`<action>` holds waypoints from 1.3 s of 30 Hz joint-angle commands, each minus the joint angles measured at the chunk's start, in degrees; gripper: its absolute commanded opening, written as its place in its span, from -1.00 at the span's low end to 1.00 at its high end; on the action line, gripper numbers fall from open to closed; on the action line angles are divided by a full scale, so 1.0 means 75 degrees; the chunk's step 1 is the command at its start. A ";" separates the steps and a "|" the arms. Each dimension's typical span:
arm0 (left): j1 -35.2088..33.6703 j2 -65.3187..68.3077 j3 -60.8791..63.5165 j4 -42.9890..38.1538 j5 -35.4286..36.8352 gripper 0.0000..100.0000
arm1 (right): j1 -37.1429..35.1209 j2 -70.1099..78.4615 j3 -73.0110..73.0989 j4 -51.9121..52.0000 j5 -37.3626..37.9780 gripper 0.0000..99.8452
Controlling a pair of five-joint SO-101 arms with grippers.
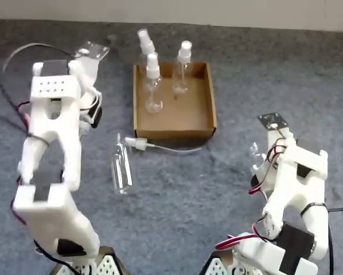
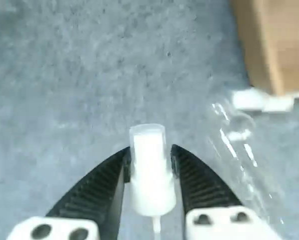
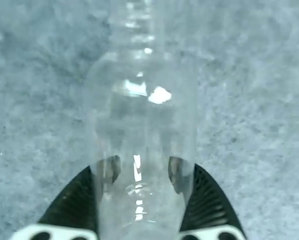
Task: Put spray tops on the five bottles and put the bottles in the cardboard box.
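My left gripper [image 2: 150, 155] pinches a white spray top [image 2: 149, 175]. My right gripper [image 3: 144, 169] is clamped on a clear bottle [image 3: 142, 110]. The cardboard box [image 1: 175, 133] sits at twelve o'clock on the carpet [image 1: 275, 69], with three capped bottles standing inside. At the box's seven o'clock lie an uncapped bottle [image 1: 121, 169] and a loose spray top [image 1: 136, 143].

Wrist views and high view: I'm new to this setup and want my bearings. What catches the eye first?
The jaws of the left arm are shut on a white spray top, and those of the right arm are shut on a clear bottle. From above, a cardboard box holds three upright capped bottles, while an uncapped bottle lies on the carpet in front of it beside a loose spray top.
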 commanded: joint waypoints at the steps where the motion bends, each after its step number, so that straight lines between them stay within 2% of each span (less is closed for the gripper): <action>1: 0.0064 -0.2069 0.0897 0.0199 -0.0059 -1.00 | 0.0322 -0.0322 -0.0064 -0.0158 0.0059 -0.99; 4: 0.0193 -0.3440 0.2397 0.0117 -0.0059 -1.00 | 0.0779 -0.0322 -0.0135 -0.0158 0.0059 -0.99; 9: 0.0979 -0.5339 0.5093 -0.1137 0.0012 -0.99 | 0.1166 -0.0322 -0.0369 -0.0158 0.0047 -0.89; 16: 0.1963 -0.6547 0.7613 -0.2778 0.0809 -0.99 | 0.1237 0.1084 -0.1014 -0.0721 -0.0598 -0.84; 20: 0.1999 -0.6617 0.8129 -0.3118 0.0844 -0.99 | 0.1295 0.2034 -0.1752 -0.0147 -0.0633 -0.82; 27: 0.1999 -0.6617 0.8762 -0.3739 0.0821 -0.99 | 0.0944 0.2092 -0.2925 0.1377 -0.0621 -0.40; 33: 0.1987 -0.6605 0.8844 -0.3739 0.0821 -0.99 | 0.0264 0.2174 -0.4554 0.2526 -0.0645 -0.38; 36: 0.1987 -0.6605 0.8867 -0.3739 0.0821 -0.99 | 0.0205 0.2186 -0.4976 0.2479 -0.0633 -0.38; 39: 0.1987 -0.6605 0.8879 -0.3739 0.0821 -0.99 | 0.0545 0.2421 -0.4882 0.2139 -0.0621 -0.38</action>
